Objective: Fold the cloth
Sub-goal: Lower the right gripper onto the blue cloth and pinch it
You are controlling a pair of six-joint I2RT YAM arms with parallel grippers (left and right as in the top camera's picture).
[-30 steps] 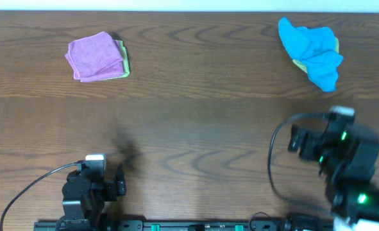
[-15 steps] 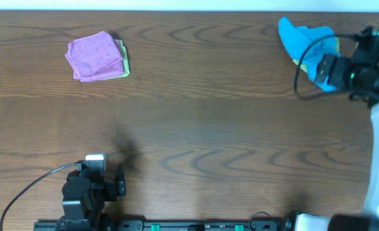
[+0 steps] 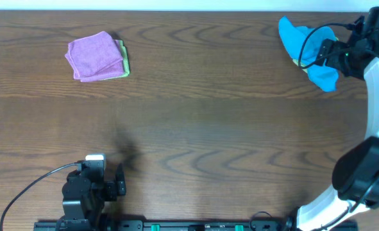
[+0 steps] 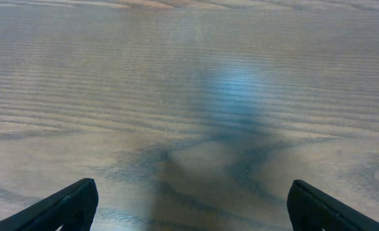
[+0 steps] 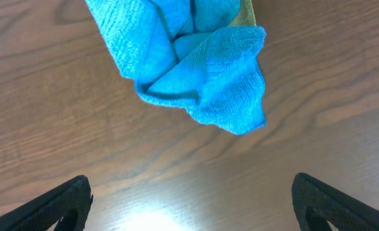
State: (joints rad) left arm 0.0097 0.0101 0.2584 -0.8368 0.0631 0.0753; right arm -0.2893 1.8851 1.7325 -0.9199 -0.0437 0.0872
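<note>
1. A folded pink-purple fuzzy cloth point(image 3: 94, 56) lies in the upper left of the overhead view, on top of a lime-green cloth point(image 3: 125, 65).
2. The left gripper point(image 3: 120, 182) sits in the lower left, over the brown wooden table point(image 3: 208, 115). Its jaws are spread wide and hold nothing.
3. The bright sky-blue fuzzy cloth point(image 3: 308, 40) lies in a crumpled heap in the upper right. A bit of yellow-green cloth point(image 5: 247, 11) peeks out under it.
4. The right gripper point(image 5: 192, 208) hangs just beside the heap, jaws wide and empty.
5. The blue cloth looks soft, light and floppy. I think a loose corner point(image 5: 250, 122) is the best place to pinch.
</note>
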